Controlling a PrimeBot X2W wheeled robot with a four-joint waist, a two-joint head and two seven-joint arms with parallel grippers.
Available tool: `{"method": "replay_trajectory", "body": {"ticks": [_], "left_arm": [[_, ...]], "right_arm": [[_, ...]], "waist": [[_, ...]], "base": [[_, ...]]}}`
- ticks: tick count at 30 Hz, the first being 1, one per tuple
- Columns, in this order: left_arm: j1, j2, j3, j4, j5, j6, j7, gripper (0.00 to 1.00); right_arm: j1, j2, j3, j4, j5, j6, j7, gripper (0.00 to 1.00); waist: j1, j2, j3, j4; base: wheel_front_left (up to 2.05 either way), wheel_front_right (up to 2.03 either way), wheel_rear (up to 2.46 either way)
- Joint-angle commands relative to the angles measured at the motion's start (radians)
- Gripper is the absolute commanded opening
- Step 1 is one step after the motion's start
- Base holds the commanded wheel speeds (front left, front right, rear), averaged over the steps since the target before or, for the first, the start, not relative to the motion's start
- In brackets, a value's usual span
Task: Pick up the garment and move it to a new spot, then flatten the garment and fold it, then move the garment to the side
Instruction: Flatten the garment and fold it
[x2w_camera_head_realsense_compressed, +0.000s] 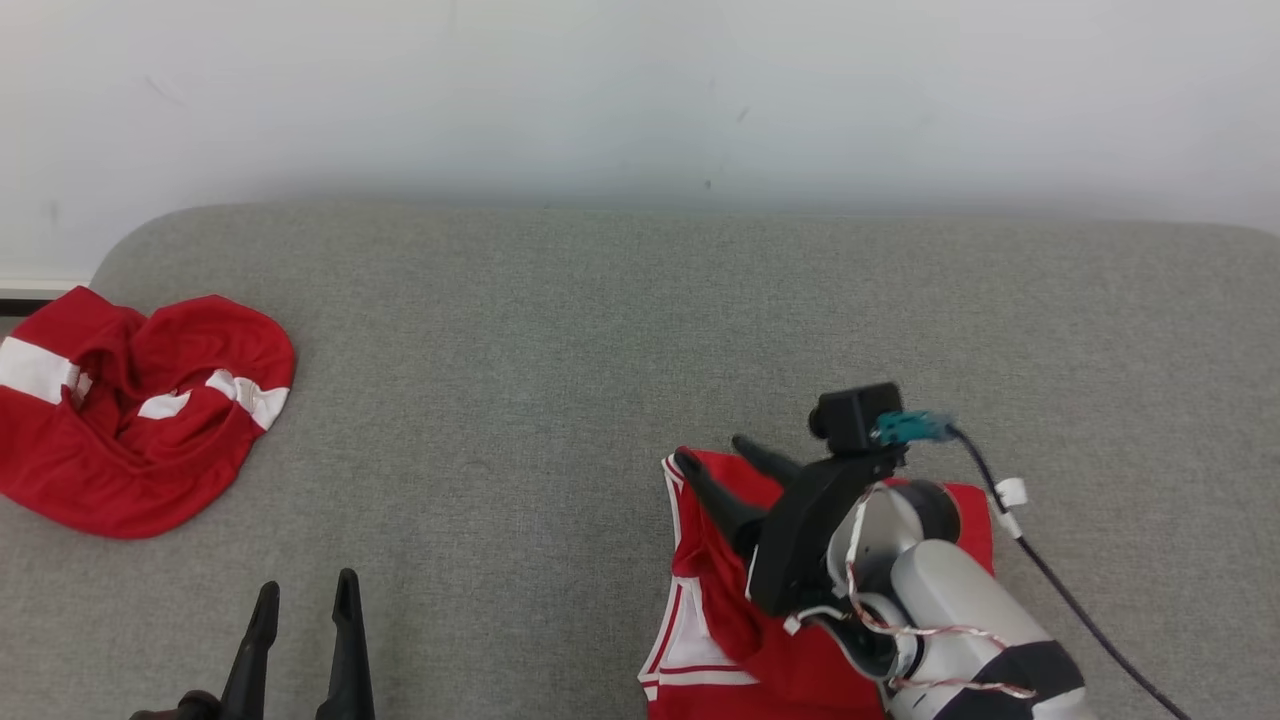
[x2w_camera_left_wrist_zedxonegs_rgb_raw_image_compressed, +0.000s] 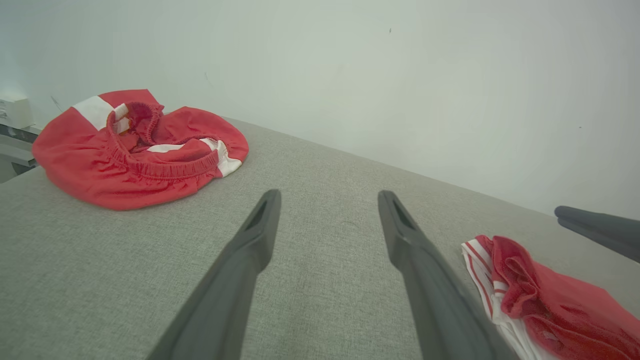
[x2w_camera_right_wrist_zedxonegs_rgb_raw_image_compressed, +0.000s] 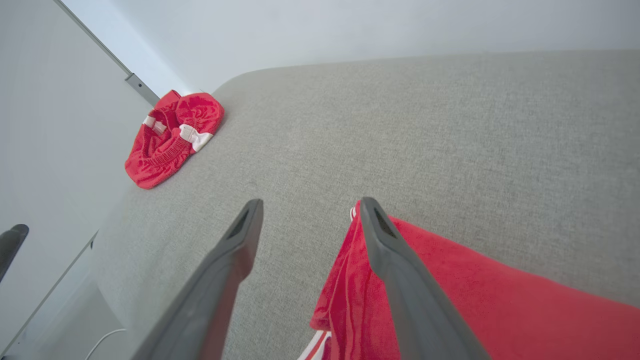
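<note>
Nearest, at 7 o'clock in the head view, the left gripper (x2w_camera_head_realsense_compressed: 307, 585) hovers low over the bare grey surface (x2w_camera_head_realsense_compressed: 560, 350), its 2 fingers spread and holding nothing. At 5 o'clock the right gripper (x2w_camera_head_realsense_compressed: 712, 452) reaches over the red jersey (x2w_camera_head_realsense_compressed: 715, 610), the task's thing. The jersey lies loosely folded on the surface, with white-and-red trim along its 9 o'clock side. In the right wrist view those 2 fingers stand apart too. The cloth shows behind 1 of them, but lies below it, not touching it.

The jersey looks thin, light and wholly limp. It will likely sag from any hold and bunch instead of sliding flat, and its smooth knit may slip out of a shallow pinch. A deep pinch on the trimmed edge, where the cloth is doubled, seems the surest hold. For flattening, 2 holds well apart along 1 edge would probably serve better than 1 in the middle.

Farther off, at 9 o'clock, red shorts (x2w_camera_head_realsense_compressed: 140, 420) with white bands lie heaped, well apart from the jersey. Beyond, at 12 o'clock, stands the pale wall (x2w_camera_head_realsense_compressed: 640, 90).
</note>
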Motion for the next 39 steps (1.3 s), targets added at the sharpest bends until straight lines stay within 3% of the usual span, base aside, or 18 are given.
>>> {"method": "replay_trajectory", "body": {"ticks": [1, 11, 17, 23, 31, 39], "left_arm": [[-0.003, 0.000, 0.003, 0.000, -0.007, 0.006, -0.002, 1.00], [-0.009, 0.000, -0.011, 0.003, -0.007, 0.005, -0.002, 1.00], [-0.009, 0.000, -0.006, 0.005, -0.010, 0.001, -0.002, 1.00], [0.008, 0.000, 0.014, 0.012, -0.010, -0.006, -0.002, 1.00], [0.044, 0.000, 0.042, 0.021, 0.002, -0.006, -0.002, 1.00], [0.061, 0.000, 0.055, 0.040, 0.010, -0.004, -0.002, 1.00]], "right_arm": [[-0.014, -0.001, -0.019, -0.012, 0.005, -0.002, -0.020, 1.00], [0.102, -0.085, -0.222, -0.019, -0.225, -0.002, -0.100, 1.00], [0.202, -0.081, -0.312, -0.058, -0.344, -0.002, -0.146, 1.00], [0.306, -0.062, -0.403, -0.133, -0.441, -0.002, -0.294, 1.00], [0.440, -0.052, -0.462, -0.193, -0.486, -0.002, -0.456, 1.00], [0.492, -0.088, -0.433, -0.218, -0.434, -0.003, -0.521, 1.00]], "waist": [[0.0000, 0.0000, -0.002, -0.005], [0.0000, 0.0000, -0.009, -0.005], [0.0000, 0.0000, -0.005, -0.006], [0.0000, 0.0000, -0.025, -0.017], [0.0000, 0.0000, -0.074, -0.061], [0.0000, 0.0000, -0.103, -0.106]], "base": [[0.00, 0.00, 0.00], [0.00, 0.00, 0.00], [0.00, 0.00, 0.00], [0.00, 0.00, 0.00], [0.00, 0.00, 0.00], [0.00, 0.00, 0.00]]}}
